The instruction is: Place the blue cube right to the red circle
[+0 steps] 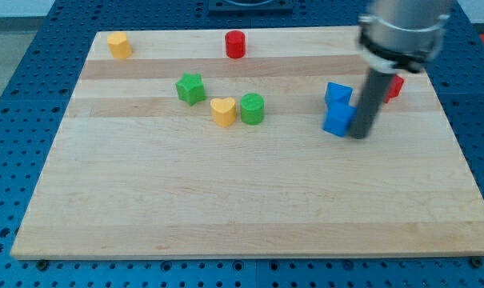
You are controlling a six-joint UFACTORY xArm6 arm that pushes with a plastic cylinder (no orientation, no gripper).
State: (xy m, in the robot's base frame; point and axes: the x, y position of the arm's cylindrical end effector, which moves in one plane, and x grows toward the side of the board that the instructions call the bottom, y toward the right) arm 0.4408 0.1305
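Observation:
The blue cube (338, 120) lies on the wooden board at the view's right of centre. A second blue block (338, 94) touches it just above; its shape is unclear. The red circle, a red cylinder (236, 44), stands near the view's top edge of the board, well to the upper left of the blue cube. My tip (360, 134) rests on the board right against the blue cube's right side. The rod and the arm's end rise above it toward the view's top right.
A green star (190, 88), a yellow heart (222, 112) and a green cylinder (252, 109) sit left of centre. A yellow block (119, 45) lies at the top left. A red block (394, 86) is partly hidden behind the rod. The board (226, 200) lies on a blue perforated table.

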